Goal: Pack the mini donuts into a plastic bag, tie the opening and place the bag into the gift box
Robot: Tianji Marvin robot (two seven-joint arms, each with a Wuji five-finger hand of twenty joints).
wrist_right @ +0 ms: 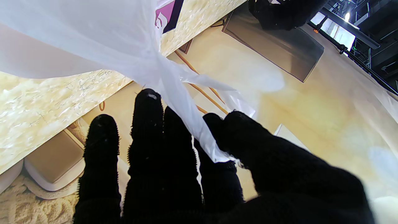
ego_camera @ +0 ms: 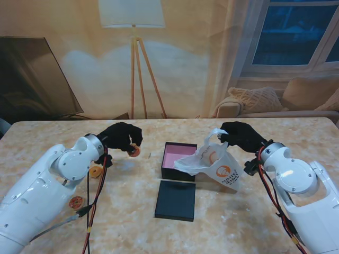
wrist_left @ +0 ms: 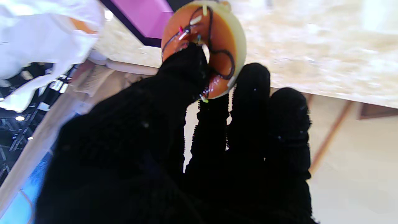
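My left hand [ego_camera: 119, 136] is shut on a mini donut [ego_camera: 134, 151] with orange glaze and dark drizzle, held a little above the table to the left of the gift box. In the left wrist view the donut [wrist_left: 217, 40] sits pinched between thumb and fingers [wrist_left: 248, 90]. My right hand [ego_camera: 241, 135] is shut on a handle of the white plastic bag [ego_camera: 214, 161], lifting it so the bag hangs beside the box's right side. The right wrist view shows the twisted bag handle [wrist_right: 183, 102] pinched between thumb and fingers. The black gift box [ego_camera: 178, 160] with a pink inside stands open at mid-table.
The box's black lid [ego_camera: 176, 199] lies flat nearer to me than the box. Two more mini donuts [ego_camera: 95, 171] [ego_camera: 76, 201] lie on the marble table [ego_camera: 132, 222] beside my left forearm. Cables hang from both wrists.
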